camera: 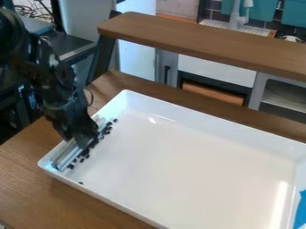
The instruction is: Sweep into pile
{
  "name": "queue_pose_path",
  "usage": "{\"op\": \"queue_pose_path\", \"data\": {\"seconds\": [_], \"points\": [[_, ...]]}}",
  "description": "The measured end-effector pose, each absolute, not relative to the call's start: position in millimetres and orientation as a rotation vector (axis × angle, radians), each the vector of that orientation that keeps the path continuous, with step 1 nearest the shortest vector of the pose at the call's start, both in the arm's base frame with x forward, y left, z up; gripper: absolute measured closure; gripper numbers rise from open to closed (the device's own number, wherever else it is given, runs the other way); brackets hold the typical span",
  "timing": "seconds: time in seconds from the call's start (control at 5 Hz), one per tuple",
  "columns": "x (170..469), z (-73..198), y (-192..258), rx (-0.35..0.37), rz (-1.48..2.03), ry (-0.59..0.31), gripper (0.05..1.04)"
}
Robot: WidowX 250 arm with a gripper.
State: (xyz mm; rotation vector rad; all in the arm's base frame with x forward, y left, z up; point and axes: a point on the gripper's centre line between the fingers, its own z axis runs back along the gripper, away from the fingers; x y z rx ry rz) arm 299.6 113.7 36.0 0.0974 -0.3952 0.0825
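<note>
At the left end of the white tray point(179, 152), my gripper point(82, 139) hangs low, shut on a long silvery sweeping bar point(65, 157). The bar lies along the tray's left wall, and the gripper covers its middle. Small dark pieces point(84, 154) form a loose line against the bar's right side, from near the tray's back left to its front left. One single dark piece sits apart near the front wall.
A wooden table surrounds the tray, and a raised wooden shelf point(203, 42) runs behind it. Blue tape point(301, 210) is at the tray's right edge. The tray's white floor stretches away to the right of the pieces.
</note>
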Motion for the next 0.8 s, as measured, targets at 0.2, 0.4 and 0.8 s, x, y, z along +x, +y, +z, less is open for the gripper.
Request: {"op": "queue_pose_path", "data": {"seconds": [0.2,0.4,0.8], "points": [[310,66,72,0.002,0.114,-0.409,0.736],[317,86,27,-0.113,0.122,-0.353,0.736],[338,89,-68,-0.153,0.138,-0.296,0.736]]}}
